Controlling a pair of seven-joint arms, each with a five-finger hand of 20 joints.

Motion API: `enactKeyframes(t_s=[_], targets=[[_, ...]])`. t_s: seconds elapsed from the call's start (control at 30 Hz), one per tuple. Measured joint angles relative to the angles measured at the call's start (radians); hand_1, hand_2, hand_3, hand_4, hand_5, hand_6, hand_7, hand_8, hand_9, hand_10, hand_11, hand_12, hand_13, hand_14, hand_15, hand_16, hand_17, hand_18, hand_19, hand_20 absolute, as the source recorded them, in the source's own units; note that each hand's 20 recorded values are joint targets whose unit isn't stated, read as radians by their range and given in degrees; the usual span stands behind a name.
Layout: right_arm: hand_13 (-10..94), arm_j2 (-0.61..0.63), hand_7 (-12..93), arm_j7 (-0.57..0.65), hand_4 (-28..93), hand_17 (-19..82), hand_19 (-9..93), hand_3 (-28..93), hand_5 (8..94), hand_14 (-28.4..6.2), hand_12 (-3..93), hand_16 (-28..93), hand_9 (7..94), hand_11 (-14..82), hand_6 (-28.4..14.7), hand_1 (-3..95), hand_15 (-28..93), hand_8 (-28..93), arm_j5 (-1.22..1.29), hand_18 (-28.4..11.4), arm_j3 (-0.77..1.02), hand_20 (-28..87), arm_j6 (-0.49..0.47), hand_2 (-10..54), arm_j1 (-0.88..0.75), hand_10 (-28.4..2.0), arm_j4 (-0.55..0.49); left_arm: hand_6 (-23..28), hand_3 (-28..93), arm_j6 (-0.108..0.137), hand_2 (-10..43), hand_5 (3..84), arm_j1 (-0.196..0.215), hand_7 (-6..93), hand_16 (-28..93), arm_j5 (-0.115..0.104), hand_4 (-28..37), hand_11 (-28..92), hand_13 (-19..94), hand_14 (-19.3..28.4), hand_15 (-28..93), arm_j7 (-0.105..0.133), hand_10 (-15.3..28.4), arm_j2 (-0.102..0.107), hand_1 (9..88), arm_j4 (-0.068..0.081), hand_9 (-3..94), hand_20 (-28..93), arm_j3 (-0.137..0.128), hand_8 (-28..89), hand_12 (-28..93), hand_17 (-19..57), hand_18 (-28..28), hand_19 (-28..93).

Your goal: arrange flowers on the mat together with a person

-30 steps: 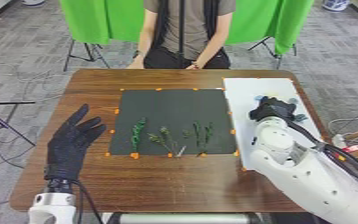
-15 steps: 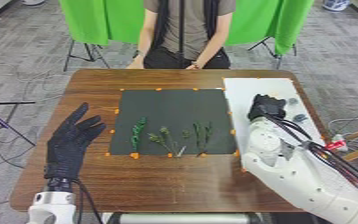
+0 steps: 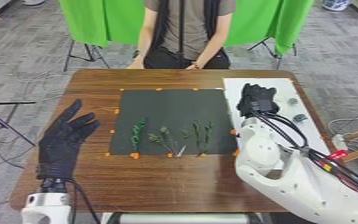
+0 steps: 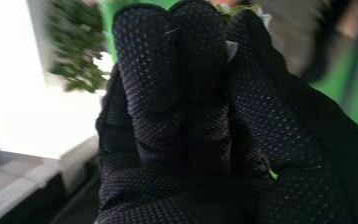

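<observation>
Flowers [image 3: 165, 131] lie lengthwise on the mat [image 3: 162, 105], heads to its far edge, left of the right hand [image 3: 258, 100]: one sprig [image 3: 137, 133], a middle cluster I can't count, two stems [image 3: 207, 131]. Two blooms [image 3: 300, 118] sit right of that hand. The left hand's [image 3: 60, 147] fingers stand apart.

Right wrist view: thumb and fingers pinch a pale flower [image 4: 246, 9], tip outward.

The right hand [image 3: 258, 98] has moved toward ten o'clock over the white sheet [image 3: 275, 84], leaving more room between it and the blue-grey flowers [image 3: 292, 101] at its three and four o'clock. The left hand [image 3: 60, 147] has shifted slightly toward nine o'clock.
</observation>
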Motion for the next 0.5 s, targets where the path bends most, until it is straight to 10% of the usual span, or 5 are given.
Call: enactKeyframes(t_s=[0.23, 0.5], targets=[[80, -0.074, 26, -0.175, -28, 21, 74, 66, 78.3, -5.3, 33.9, 26, 89.0, 24.6, 2.6, 58.6, 49, -3, 0.068, -15.8, -0.104, 22, 0.046, -9.5, 0.135, -7.8, -0.021, 7.8, 75, 0.001, 8.3, 35.0, -0.006, 12.6, -9, 0.001, -26.8, 29, 31, 25.5, 54, 0.002, 19.5, 0.005, 22.6, -0.009, 38.2, 0, -0.005, -9, 11, -2.4, 26.2, 70], [78, -0.282, 28, -0.362, -28, 20, 72, 66, 77.5, -4.7, 33.4, 27, 88.2, 26.4, 3.5, 57.6, 51, -4, 0.209, -15.5, -0.263, 22, 0.098, -9.5, 0.267, -7.3, 0.140, 7.7, 75, -0.001, 8.2, 34.8, -0.097, 12.7, -9, 0.001, -26.8, 29, 31, 25.6, 54, 0.015, 19.6, 0.058, 22.5, 0.002, 38.4, 0, 0.070, -9, 12, -2.1, 26.2, 71]])
